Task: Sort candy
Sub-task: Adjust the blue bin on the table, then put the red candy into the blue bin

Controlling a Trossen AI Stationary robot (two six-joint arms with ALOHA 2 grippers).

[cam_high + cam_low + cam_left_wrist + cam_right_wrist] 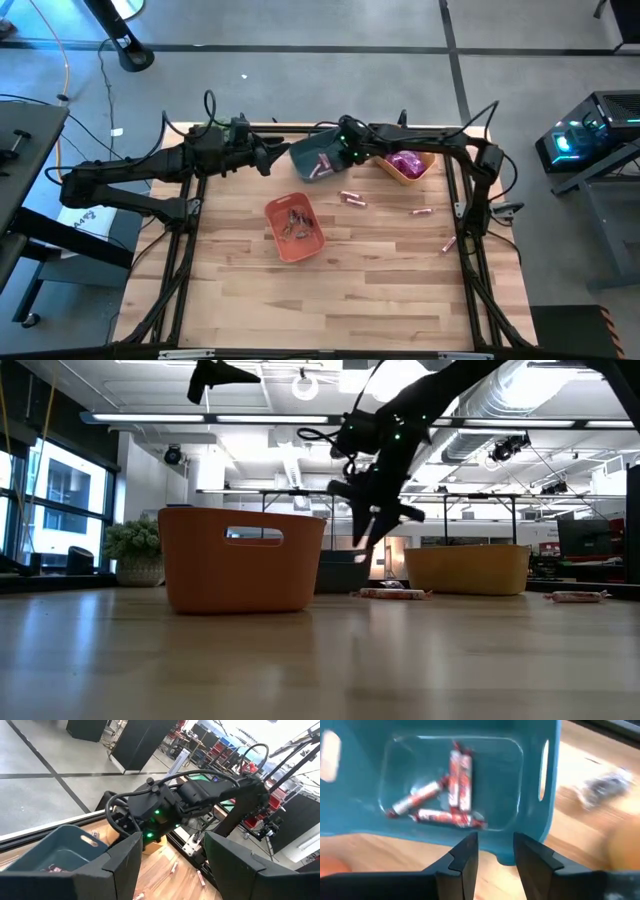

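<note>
Here, the right gripper (492, 851) is pinching the near rim of the teal bin (312, 158).
Four pink stick candies (451, 792) are seen lying inside the teal bin; magenta packets (405, 162) fill the yellow bin (423, 172) just beside it, and small dark pieces (297, 227) sit in the orange bin (284, 245) nearer the table's front. Loose sticks (351, 198) are left on the wood between the teal bin and the table's right edge. They are judged light, stiff and slippery in their wrappers, best pinched across the middle. The left gripper (172, 865) is parked beside the teal bin, fingers apart, empty.
</note>
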